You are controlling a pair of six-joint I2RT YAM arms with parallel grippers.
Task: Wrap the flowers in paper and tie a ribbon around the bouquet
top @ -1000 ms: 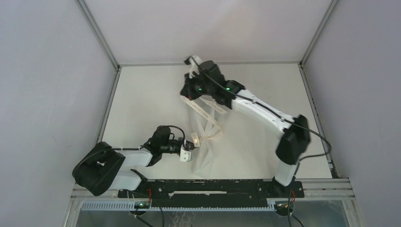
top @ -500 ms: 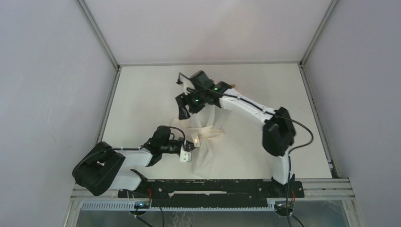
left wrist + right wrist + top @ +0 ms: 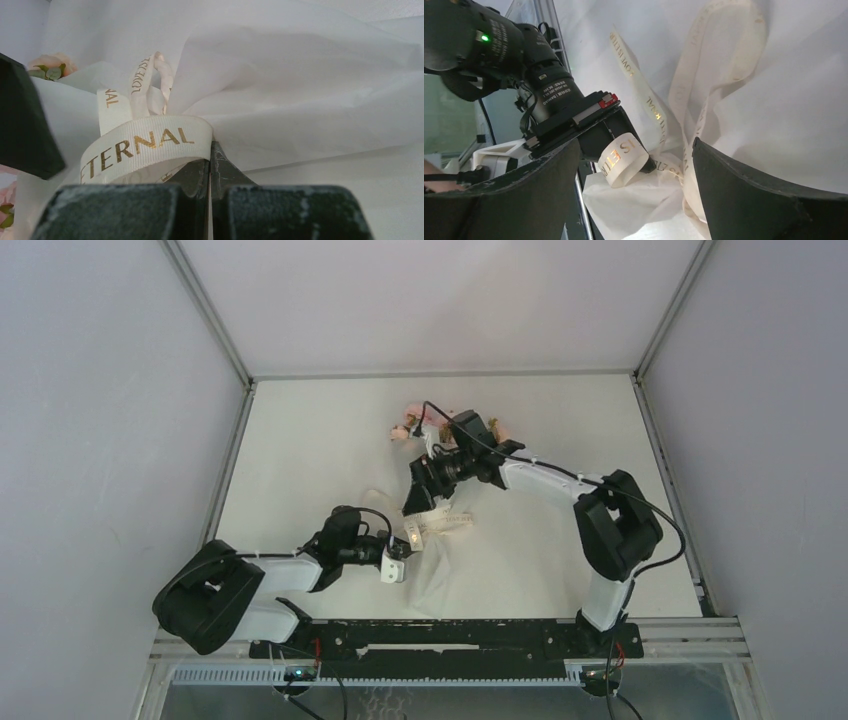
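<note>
Currently ribbon (image 3: 145,142) looped over closed left gripper (image 3: 210,151).

In the top view the right arm (image 3: 540,472) is covering part of the flowers (image 3: 408,427), and arm and paper (image 3: 440,578) are hiding their stems. In the left wrist view the ribbon (image 3: 145,145) is wrapping over the closed left tool (image 3: 210,167), whose fingers the bottom edge is cutting off.
</note>
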